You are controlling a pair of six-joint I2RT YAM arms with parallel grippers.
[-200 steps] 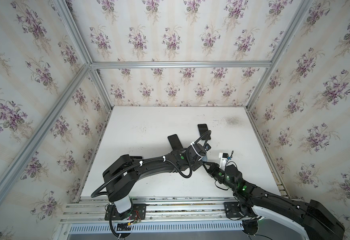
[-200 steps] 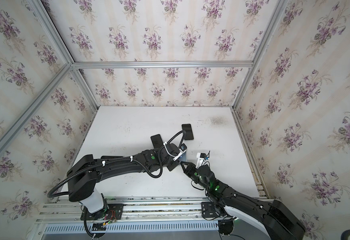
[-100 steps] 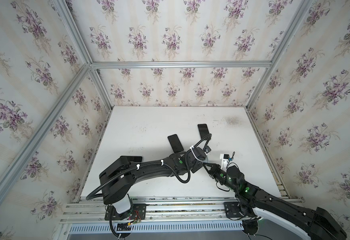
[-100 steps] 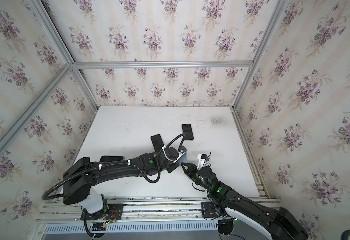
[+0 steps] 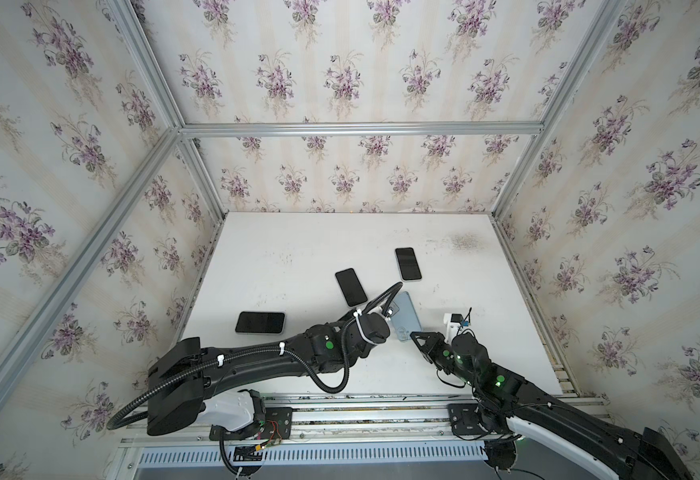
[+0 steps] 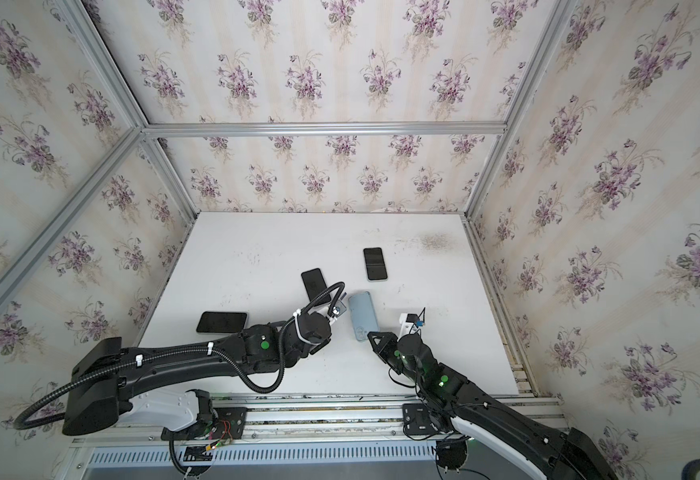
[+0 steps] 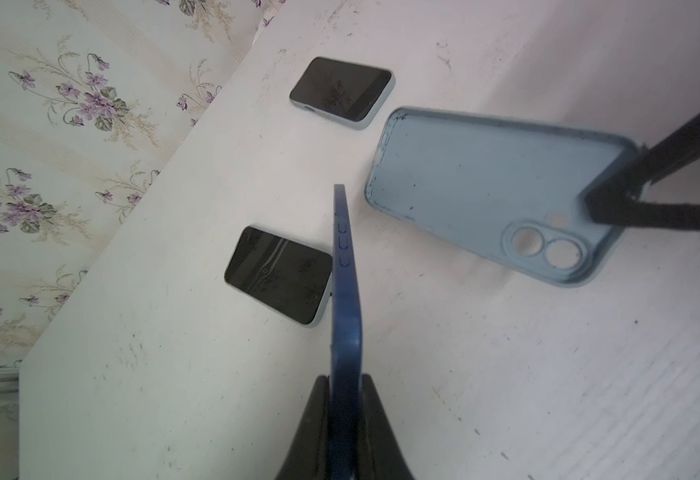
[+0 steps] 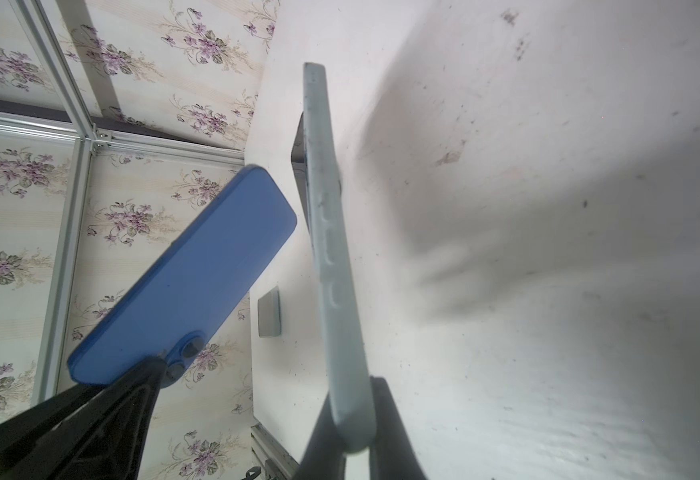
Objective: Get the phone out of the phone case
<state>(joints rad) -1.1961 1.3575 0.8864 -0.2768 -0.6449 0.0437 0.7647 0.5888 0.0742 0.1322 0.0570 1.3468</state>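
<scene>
Top views: right gripper [image 6: 374, 337] clamps the empty phone case [image 6: 362, 318] at its camera-cutout end.
Left wrist: left gripper [image 7: 345, 382] grasps the phone [image 7: 346, 282] by its faces, beside the case.
Right wrist: the phone is probably rigid and slick, so hold it by the flat faces. The case looks thin and pliable.

Right hand [image 5: 416, 337] pinches the pale blue phone case [image 5: 407, 312].
</scene>
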